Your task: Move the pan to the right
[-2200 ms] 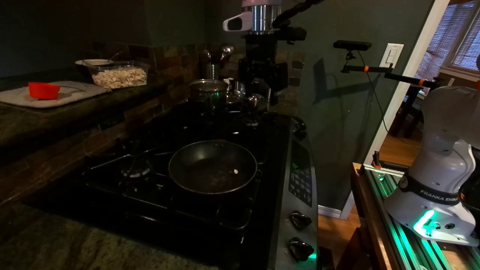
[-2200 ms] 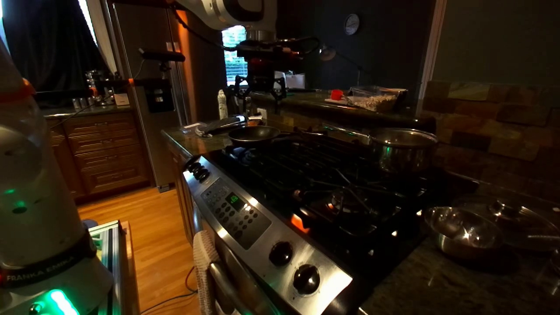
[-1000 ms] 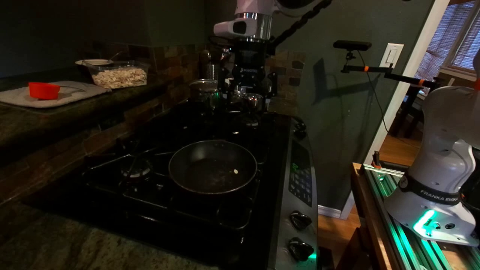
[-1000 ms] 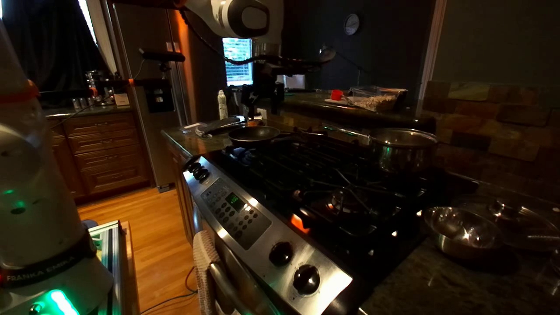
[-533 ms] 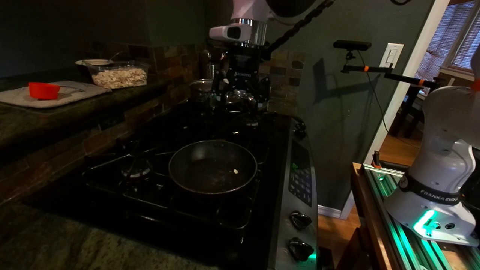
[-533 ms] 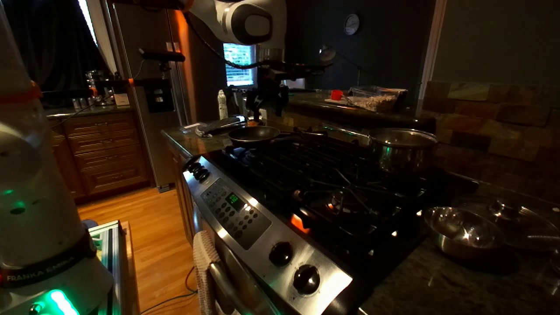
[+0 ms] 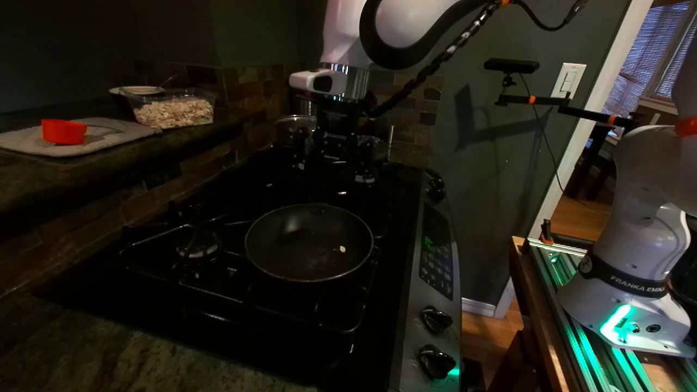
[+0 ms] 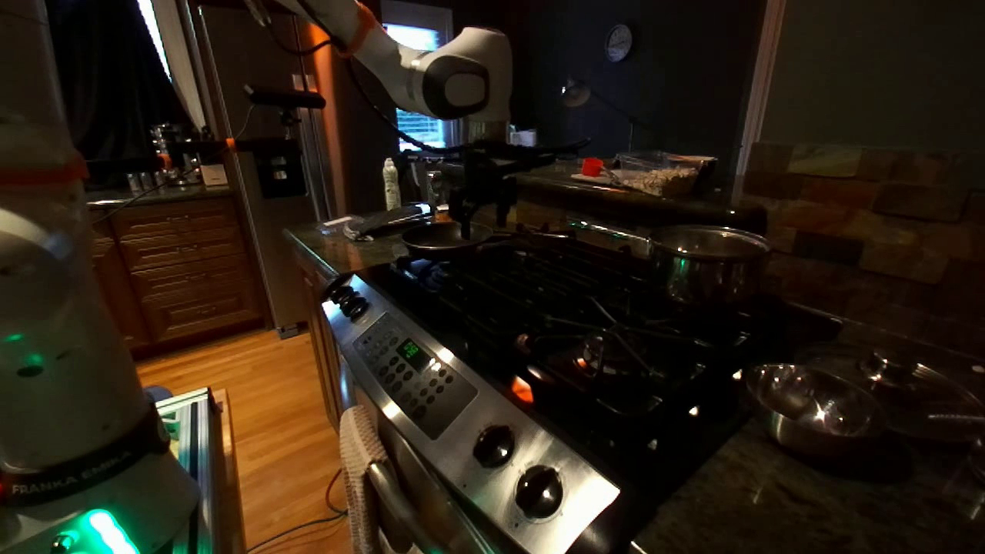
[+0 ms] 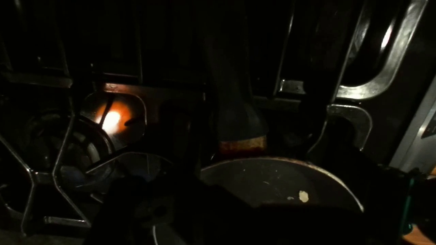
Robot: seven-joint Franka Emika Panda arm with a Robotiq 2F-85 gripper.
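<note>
Plainly, the pan is a shallow round of dark grey metal, dully shiny inside, with a thin, lighter rim; it sits on the black grates of the stove, at the middle of the frame in an exterior view. The wrist view shows that rim scuffed and pale near the bottom of the frame, and a smooth, dark handle running upward from it past a tan, reddish-marked collar. Shiny steel faces the stove's front.

In the pan lies a small pale fleck, to the right of its middle. At upper left in an exterior view, a clear, hard-sided tub holds a heap of pale, flat flakes; a smooth red cup stands on a pale, thick-looking cloth near it, its inside hidden. A glossy steel pot and a rounded steel bowl stand toward the right edge in an exterior view.

The white arm slopes in from the upper left there, bends, and hangs straight down to the gripper. Its fingers point downward and are spread apart; in an exterior view a finger covers part of the pan, though whether the two touch cannot be told. The wrist view leaves the fingers nearly lost in darkness.
</note>
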